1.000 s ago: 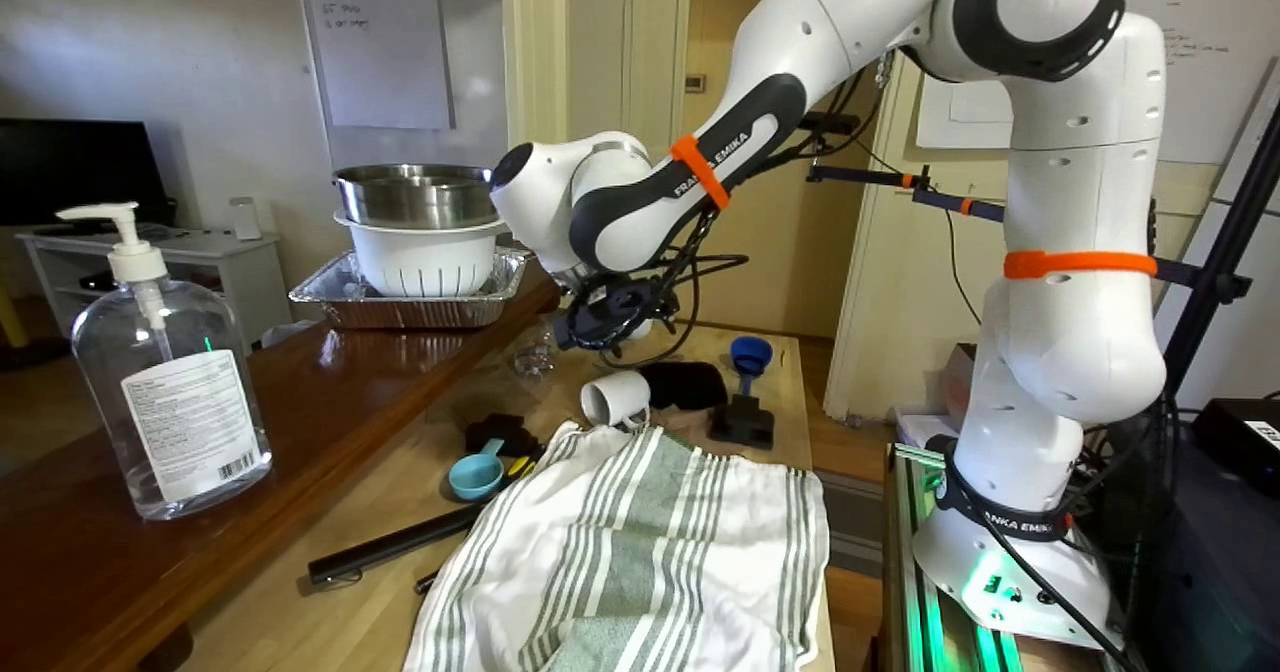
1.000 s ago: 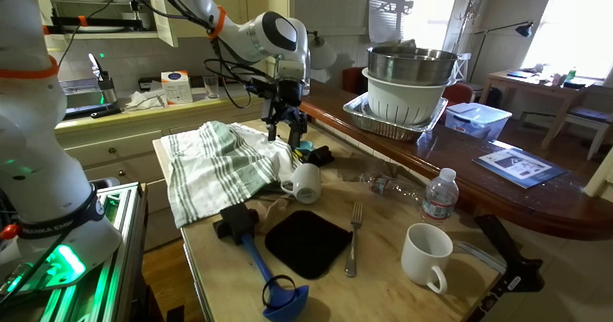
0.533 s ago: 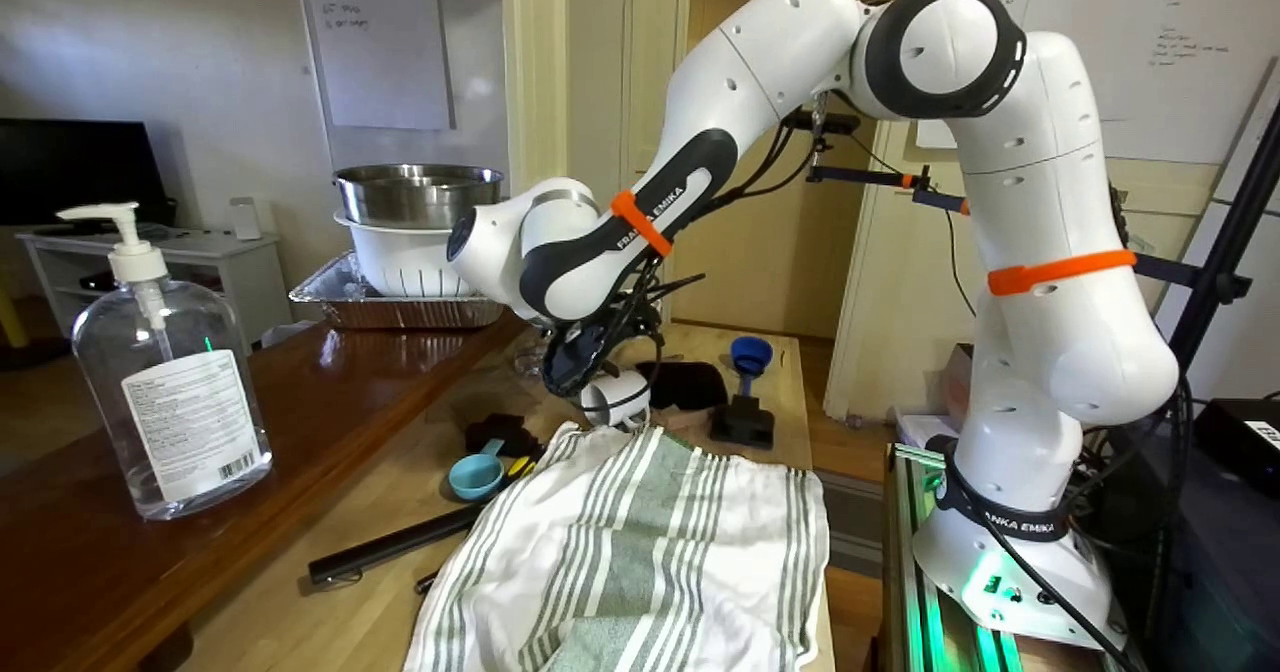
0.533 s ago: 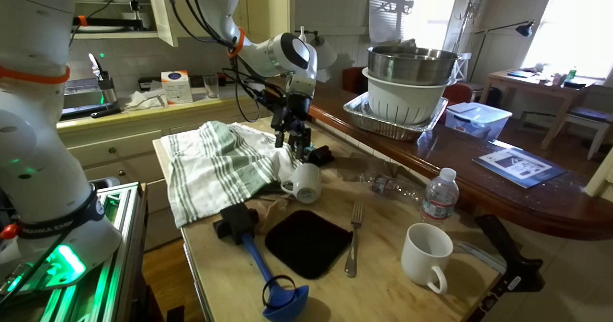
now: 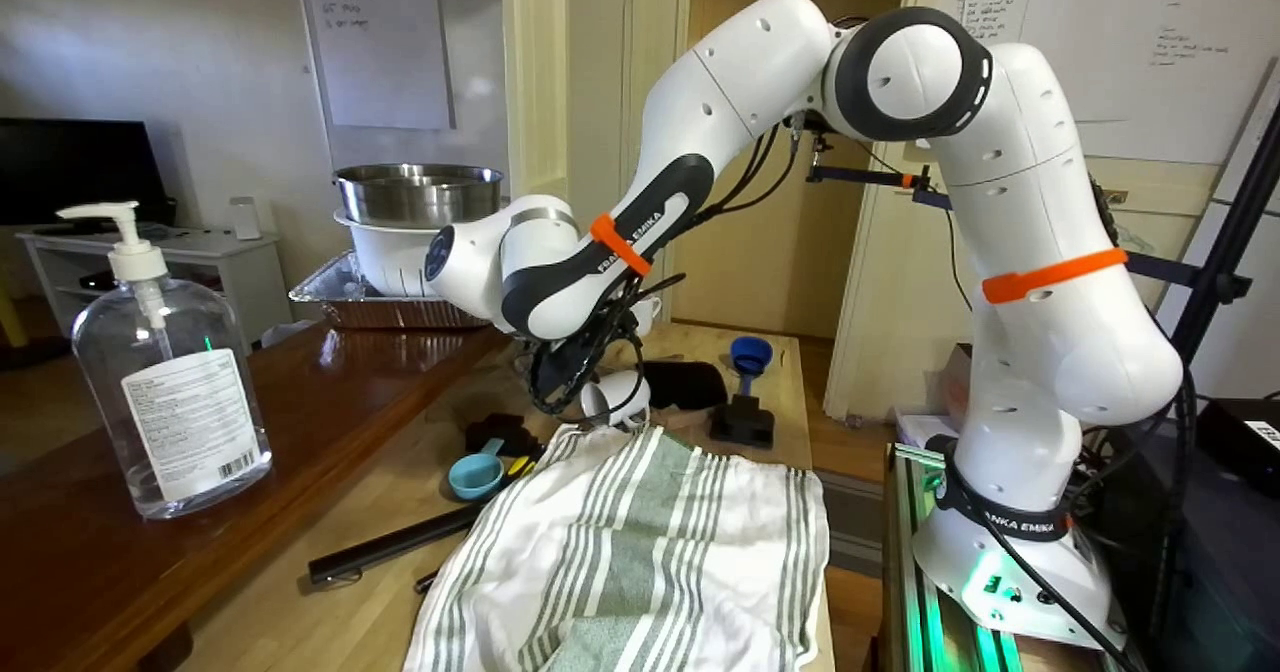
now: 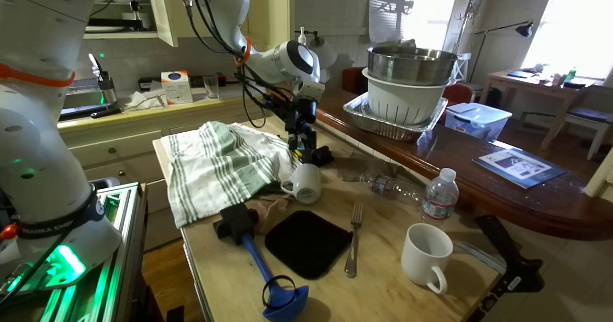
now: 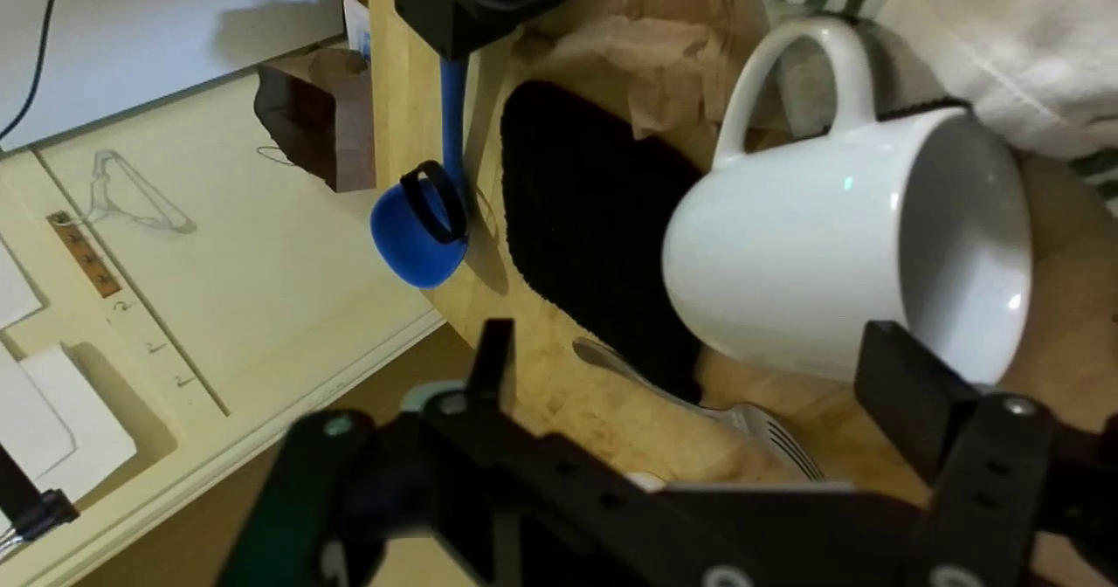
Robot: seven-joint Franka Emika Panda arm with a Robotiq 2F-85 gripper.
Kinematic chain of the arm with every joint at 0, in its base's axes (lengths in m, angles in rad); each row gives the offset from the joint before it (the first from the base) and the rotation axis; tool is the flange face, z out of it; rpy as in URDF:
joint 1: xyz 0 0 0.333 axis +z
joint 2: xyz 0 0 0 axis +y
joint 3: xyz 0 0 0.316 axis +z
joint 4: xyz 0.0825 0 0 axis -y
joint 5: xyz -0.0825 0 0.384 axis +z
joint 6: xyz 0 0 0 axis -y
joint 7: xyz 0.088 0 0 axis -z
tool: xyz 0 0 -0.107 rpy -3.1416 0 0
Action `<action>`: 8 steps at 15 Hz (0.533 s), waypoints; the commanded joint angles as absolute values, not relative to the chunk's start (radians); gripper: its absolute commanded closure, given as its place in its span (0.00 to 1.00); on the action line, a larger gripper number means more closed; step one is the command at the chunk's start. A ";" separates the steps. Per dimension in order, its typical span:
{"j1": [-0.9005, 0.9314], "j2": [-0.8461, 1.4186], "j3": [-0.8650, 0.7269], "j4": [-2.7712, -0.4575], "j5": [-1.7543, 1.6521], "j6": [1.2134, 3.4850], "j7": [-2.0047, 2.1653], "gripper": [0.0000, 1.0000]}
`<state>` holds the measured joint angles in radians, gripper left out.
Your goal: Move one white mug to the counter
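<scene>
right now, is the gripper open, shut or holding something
Gripper: open, jaws wide apart in the wrist view, holding nothing; the white mug lying on its side is not gripped.

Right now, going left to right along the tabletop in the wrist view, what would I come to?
Blue scoop, black pad, mug lying on its side.
</scene>
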<state>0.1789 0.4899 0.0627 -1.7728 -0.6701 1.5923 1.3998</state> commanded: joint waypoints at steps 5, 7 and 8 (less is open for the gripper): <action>0.188 0.537 0.039 -1.739 -0.671 1.692 1.297 0.00; 0.189 0.544 0.034 -1.736 -0.666 1.694 1.281 0.00; 0.190 0.547 0.032 -1.733 -0.664 1.688 1.274 0.00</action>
<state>0.1792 0.5241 0.0496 -1.7532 -0.6707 1.6741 1.3076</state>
